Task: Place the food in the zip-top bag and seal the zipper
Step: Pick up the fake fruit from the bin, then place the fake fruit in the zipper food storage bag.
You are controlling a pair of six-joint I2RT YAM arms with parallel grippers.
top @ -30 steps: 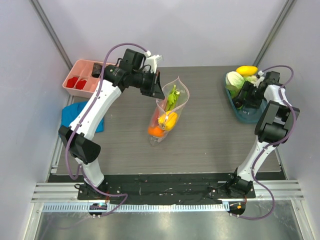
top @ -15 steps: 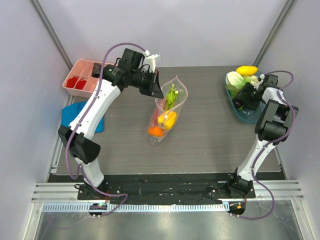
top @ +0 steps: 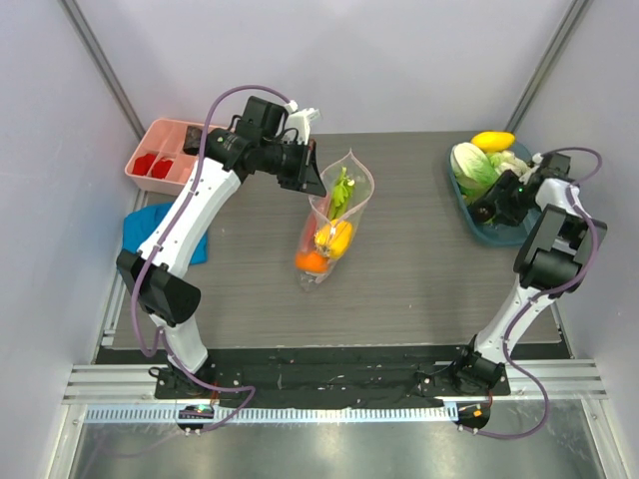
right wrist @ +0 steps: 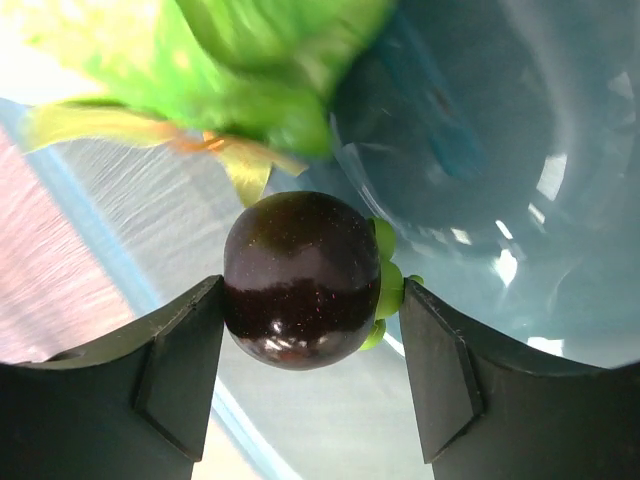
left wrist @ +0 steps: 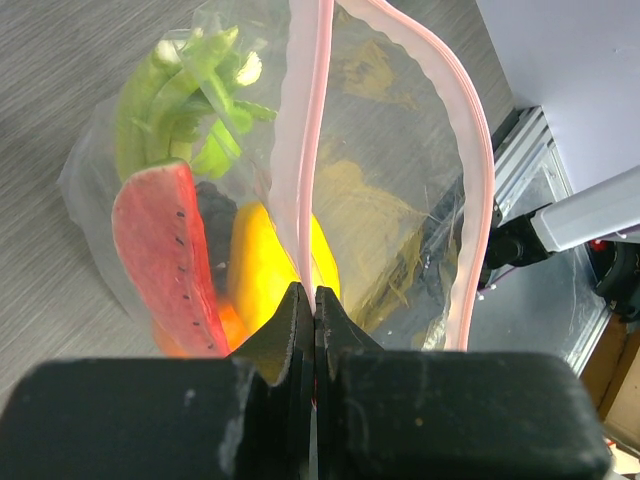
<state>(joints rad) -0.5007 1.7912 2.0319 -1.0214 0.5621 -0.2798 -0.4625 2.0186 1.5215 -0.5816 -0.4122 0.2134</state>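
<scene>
The clear zip-top bag [top: 334, 225] stands open mid-table, holding a leek [left wrist: 180, 100], a watermelon slice [left wrist: 165, 255], a yellow fruit [left wrist: 265, 265] and an orange [top: 310, 261]. My left gripper [top: 318, 185] is shut on the pink zipper strip [left wrist: 312, 130], pinched between its fingertips in the left wrist view [left wrist: 314, 292], and holds the mouth up. My right gripper [top: 482, 210] is down in the blue tray [top: 499, 236]. Its fingers close around a dark round fruit [right wrist: 300, 275] with a green calyx. A cabbage [top: 469, 162] and another yellow fruit [top: 492, 141] lie in that tray.
A pink compartment tray [top: 165, 160] with red pieces stands at the back left. A blue cloth [top: 140, 228] lies at the left edge below it. Grey walls close in the table on three sides.
My right gripper has shifted rightward within the blue tray and turned at the wrist. The left gripper and the bag have stayed put.
</scene>
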